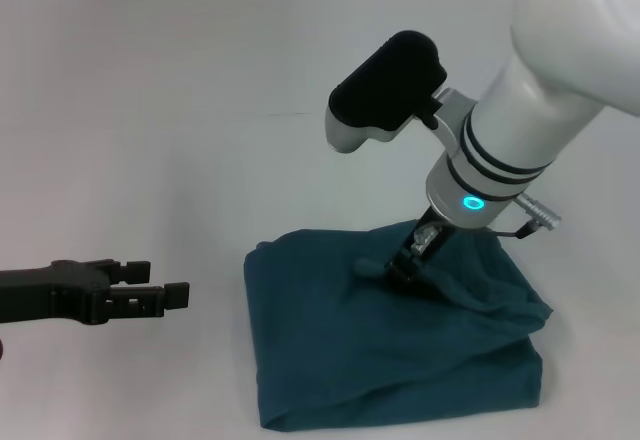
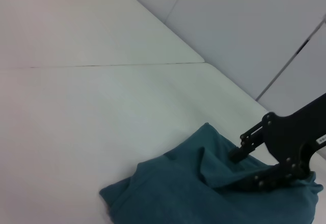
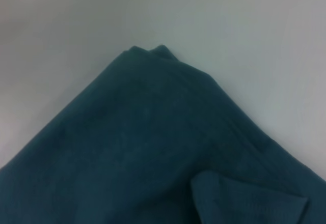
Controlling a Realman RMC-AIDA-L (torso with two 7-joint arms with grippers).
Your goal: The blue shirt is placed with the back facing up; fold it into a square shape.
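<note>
Right claw down on blue shirt

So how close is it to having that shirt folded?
Nearly done: the shirt already lies as a compact, roughly square bundle on the table. The right gripper is down on its top, where the cloth is bunched and rumpled. The left gripper waits open beside it. Smoothing that top layer looks left.

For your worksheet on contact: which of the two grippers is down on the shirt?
The right gripper: it presses into the bunched top of the shirt. The left gripper hangs off to the shirt's left, touching nothing.
</note>
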